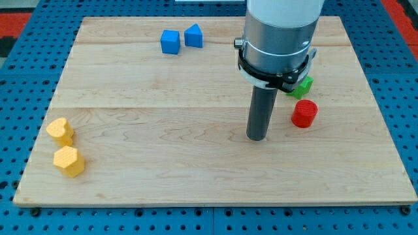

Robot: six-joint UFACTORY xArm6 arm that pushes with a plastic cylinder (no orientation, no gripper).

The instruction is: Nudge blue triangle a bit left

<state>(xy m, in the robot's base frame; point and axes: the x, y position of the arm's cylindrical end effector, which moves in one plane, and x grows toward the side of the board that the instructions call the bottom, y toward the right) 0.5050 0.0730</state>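
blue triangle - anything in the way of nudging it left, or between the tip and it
Yes. The blue cube sits right beside the blue triangle on the view's left, so a leftward nudge would likely push into it. Between my tip and the triangle, only bare board shows; the red block and green block lie to the tip's right.
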